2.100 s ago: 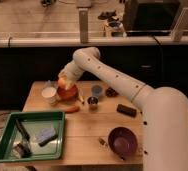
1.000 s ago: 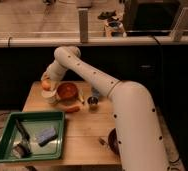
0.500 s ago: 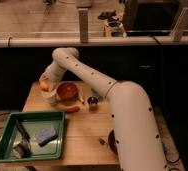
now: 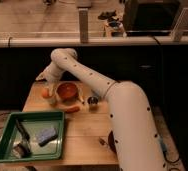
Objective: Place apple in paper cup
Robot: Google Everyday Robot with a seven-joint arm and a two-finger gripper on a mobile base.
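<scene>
Task recorded as unfinished: the apple (image 4: 46, 92) was seen left of centre, seemingly just above the paper cup (image 4: 52, 100), under the gripper (image 4: 48, 80); the fingers were open; the apple had been released.

The arm (image 4: 112, 95) is clad in smooth, glossy white shells, thick and rounded like a tube, with a bulbous elbow joint at its top. Small dark dots, likely screws or fastener holes, run in a line along the middle segment. The broadest white segment widens toward the lower right. The gripper (image 4: 45, 76) sits at the arm's far end above the table's back-left corner, showing as a small pale, greyish piece.
</scene>
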